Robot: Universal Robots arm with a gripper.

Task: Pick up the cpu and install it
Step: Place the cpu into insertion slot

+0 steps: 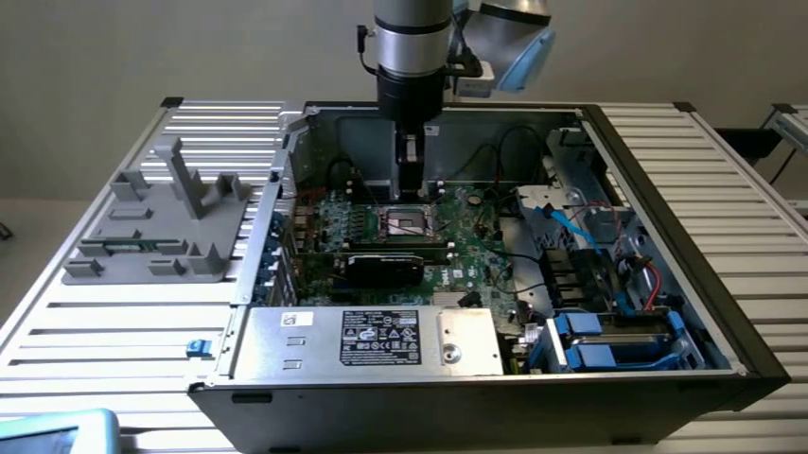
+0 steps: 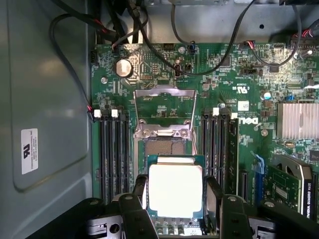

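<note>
Desk: a pale slatted surface carried everything, and the socket sat near the middle of what stood on it.
Computer case: it lay on its side with the panel off, so the socket faced up and could be reached from above.
Grey fixture: it stood outside the case, well apart from the socket toward the exterior view's left. What lay in its pockets was too small to tell.
Power supply: this silver box lay inside the case, on the camera's side of the socket.
Motherboard: the green board lay flat on the case floor around the socket, with loose black cables crossing its far edge.
Arm: it pointed straight down over the socket.
Gripper: it pinched the cpu by two opposite edges, one of its fingers on each side, and hung directly above the socket.
Socket: it was dark, square and bare.
Load frame: it was swung up and back from the socket, which I judged left the socket open for the chip.
Cpu: it was held level with its silver top toward the wrist camera, over the near edge of the socket and apparently not seated.
Hidden: the chip covered the near part of the socket, its underside faced away, and the gap between chip and socket could not be judged.
</note>
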